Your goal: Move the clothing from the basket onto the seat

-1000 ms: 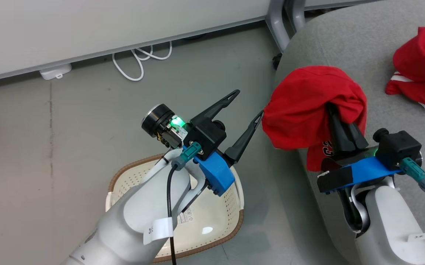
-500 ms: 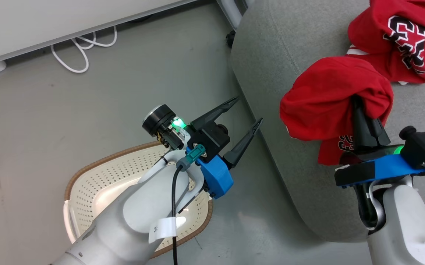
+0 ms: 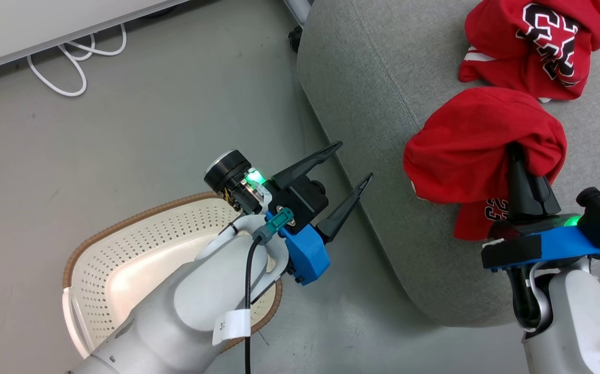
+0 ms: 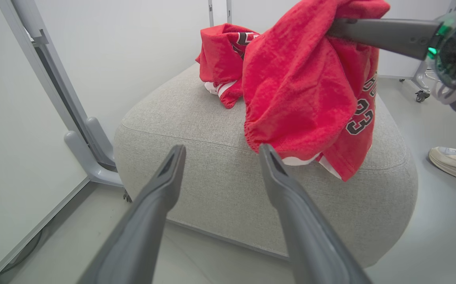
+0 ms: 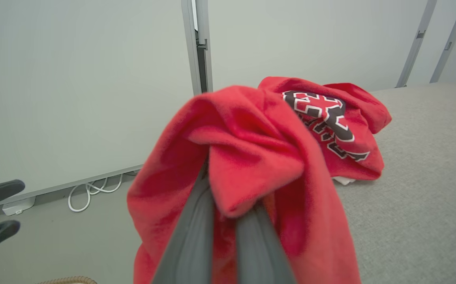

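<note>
Right gripper pinches second garment above seat; left gripper, nine o'clock of it, gapes empty; release next.

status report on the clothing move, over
Left tool open, empty. Right tool shut on red garment, over the seat. Other jersey already on seat. Nothing blocking the drop.

Red clothing, lettering seemingly black-white; grey seat; cream, brown-rimmed basket.
</note>
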Controlling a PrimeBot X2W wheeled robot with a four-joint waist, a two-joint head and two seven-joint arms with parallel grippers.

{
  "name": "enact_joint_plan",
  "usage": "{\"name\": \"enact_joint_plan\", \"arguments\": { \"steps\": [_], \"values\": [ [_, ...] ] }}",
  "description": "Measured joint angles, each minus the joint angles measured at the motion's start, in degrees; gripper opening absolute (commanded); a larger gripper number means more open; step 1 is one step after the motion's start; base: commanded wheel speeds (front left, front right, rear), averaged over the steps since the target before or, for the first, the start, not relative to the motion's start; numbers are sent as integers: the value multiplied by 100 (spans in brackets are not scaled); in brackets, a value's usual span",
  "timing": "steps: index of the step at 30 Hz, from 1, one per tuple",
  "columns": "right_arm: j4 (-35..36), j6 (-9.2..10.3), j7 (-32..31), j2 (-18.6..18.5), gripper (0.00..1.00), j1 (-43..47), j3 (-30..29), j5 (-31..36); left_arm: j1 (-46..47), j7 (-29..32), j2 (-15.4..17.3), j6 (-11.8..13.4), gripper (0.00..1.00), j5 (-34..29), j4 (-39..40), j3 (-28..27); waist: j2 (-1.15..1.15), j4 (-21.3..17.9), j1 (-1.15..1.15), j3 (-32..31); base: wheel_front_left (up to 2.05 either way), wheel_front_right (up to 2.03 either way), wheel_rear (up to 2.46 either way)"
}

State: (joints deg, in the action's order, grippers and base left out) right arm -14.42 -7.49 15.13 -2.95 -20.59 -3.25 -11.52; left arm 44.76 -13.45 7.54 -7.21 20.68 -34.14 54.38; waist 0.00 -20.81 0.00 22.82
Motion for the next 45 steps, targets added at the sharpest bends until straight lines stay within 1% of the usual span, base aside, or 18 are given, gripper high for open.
{"name": "enact_joint_plan", "arguments": {
  "steps": [7,12,16,21,24,28,32,36,38,42,45],
  "values": [
    [113,0,0,1,0,-52,-59,1,99,-1,46,-15,100,26,47,19,0,33,0,60,0,0,0],
    [291,0,0,2,0,-384,-59,64,240,1,98,35,100,-2,137,8,0,57,0,246,0,0,0],
    [500,0,0,3,0,-995,-138,149,417,33,223,93,100,-14,246,-52,0,60,0,504,0,0,0],
    [870,0,0,-35,0,-1980,-519,205,704,134,361,140,100,-93,426,-96,0,74,0,932,0,0,0],
    [1123,0,0,-227,0,-2657,-955,229,965,235,435,164,100,-183,610,-108,0,107,0,1260,0,0,0],
    [1394,0,2,-570,0,-3462,-1700,183,1278,355,548,181,100,-318,835,-116,0,172,1,1758,0,0,0],
    [1506,0,1,-1003,0,-3918,-2273,188,1517,448,655,207,100,-424,1012,-108,0,241,1,2238,0,0,0],
    [1380,0,2,-1395,0,-4025,-2738,185,1630,532,733,219,100,-469,1163,-105,-1,289,1,2648,0,0,0],
    [1234,0,1,-1499,0,-4014,-2943,199,1666,558,760,220,100,-511,1211,-74,0,304,1,2813,0,0,0],
    [861,0,2,-1562,0,-3876,-3271,235,1681,582,767,220,100,-525,1288,-3,-1,346,1,3043,0,0,0],
    [506,0,1,-1562,0,-3634,-3297,311,1721,582,759,219,100,-541,1324,25,0,395,0,3103,0,0,0]
  ]
}}
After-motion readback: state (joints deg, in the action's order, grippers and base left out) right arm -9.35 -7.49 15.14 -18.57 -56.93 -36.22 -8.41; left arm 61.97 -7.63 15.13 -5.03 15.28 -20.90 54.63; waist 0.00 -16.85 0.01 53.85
